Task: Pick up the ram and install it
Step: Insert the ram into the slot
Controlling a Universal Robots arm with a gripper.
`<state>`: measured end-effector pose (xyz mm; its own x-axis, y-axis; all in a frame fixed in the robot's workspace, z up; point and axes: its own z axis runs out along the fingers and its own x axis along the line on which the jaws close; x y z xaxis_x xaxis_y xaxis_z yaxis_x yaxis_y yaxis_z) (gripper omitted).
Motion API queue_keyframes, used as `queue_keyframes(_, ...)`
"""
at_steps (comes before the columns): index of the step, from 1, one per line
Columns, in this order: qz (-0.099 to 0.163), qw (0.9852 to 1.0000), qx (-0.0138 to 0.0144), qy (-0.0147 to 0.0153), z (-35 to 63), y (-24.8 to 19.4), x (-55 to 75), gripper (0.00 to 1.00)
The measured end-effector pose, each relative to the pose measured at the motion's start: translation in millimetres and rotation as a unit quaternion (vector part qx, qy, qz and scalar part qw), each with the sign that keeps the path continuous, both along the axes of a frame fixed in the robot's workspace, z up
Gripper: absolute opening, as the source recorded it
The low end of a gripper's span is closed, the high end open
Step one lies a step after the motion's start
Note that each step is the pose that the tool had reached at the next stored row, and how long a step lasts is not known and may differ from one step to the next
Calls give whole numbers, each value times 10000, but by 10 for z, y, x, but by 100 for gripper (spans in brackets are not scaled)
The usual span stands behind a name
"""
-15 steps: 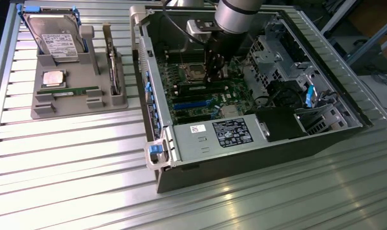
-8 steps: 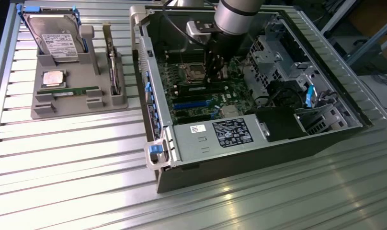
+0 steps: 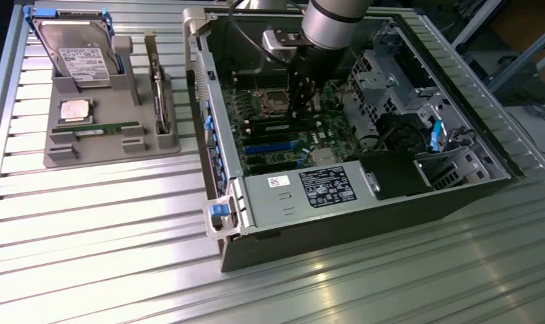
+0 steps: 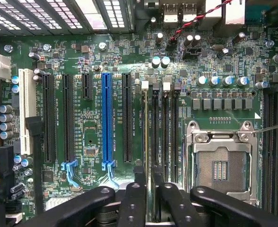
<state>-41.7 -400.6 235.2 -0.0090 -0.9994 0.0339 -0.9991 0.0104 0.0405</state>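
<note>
One ram [image 4: 147,137] stands on edge in the memory slot nearest the black expansion slots of the motherboard [image 4: 91,142], beside the empty processor socket [image 4: 221,165]. My gripper [image 4: 149,172] straddles the near end of this stick, with one fingertip [image 4: 140,177] on each side, a little apart from it. In the exterior view the gripper [image 3: 301,111] reaches down into the open computer case [image 3: 282,202] over the board. A twin ram [image 3: 97,127] lies in the grey fixture [image 3: 65,155] at the exterior view's left.
The fixture also holds a hard drive [image 3: 79,57], a square silver processor chip [image 3: 75,109] and an upright expansion card [image 3: 157,88]. Inside the case, the power supply [image 3: 322,189], a drive cage [image 3: 390,74] and cables crowd the board. A blue expansion slot [image 4: 107,123] lies beside the memory slots.
</note>
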Motion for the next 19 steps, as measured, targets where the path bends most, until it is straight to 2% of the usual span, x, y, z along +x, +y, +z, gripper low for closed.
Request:
queue_keyframes(2, 0, 10000, -36, -9, 105, 4, 0, 19)
queue_keyframes(5, 0, 10000, -62, -17, 218, 28, 0, 18)
queue_keyframes(6, 1, 10000, -75, -18, 236, 38, 0, 11)
queue_keyframes(7, 3, 10000, -84, -19, 242, 41, 2, 11)
queue_keyframes(9, 2, 10000, -84, -4, 240, 40, 86, 11)
queue_keyframes(13, 2, 10000, -84, 37, 240, 38, 286, 11)
queue_keyframes(16, 3, 9999, -85, 103, 240, 39, 649, 11)
queue_keyframes(18, 3, 9999, -84, 118, 240, 39, 826, 11)
queue_keyframes(19, 3, 9999, -84, 119, 240, 39, 865, 11)
